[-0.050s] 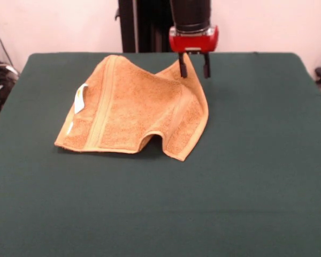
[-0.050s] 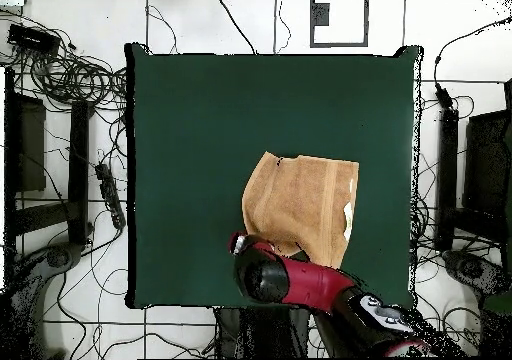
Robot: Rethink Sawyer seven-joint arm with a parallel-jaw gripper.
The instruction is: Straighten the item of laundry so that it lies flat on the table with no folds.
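1. Nearest the front camera I see the bare dark green table (image 1: 160, 214); nothing lies on this near part.
2. Farther back, left of centre, I see the orange-tan towel (image 1: 128, 110). It is not flat: its near edge arches off the cloth in a small tunnel, and its right part rises to a peak.
3. At the towel's left edge I see a small white tag (image 1: 81, 98); just right of it a flat woven band (image 1: 102, 101) runs front to back.
4. At the raised right corner I see the gripper (image 1: 193, 66), its two dark fingers spread apart, one touching the peak. They hold no cloth.
5. In the overhead view the arm (image 2: 310, 286) covers that towel corner.
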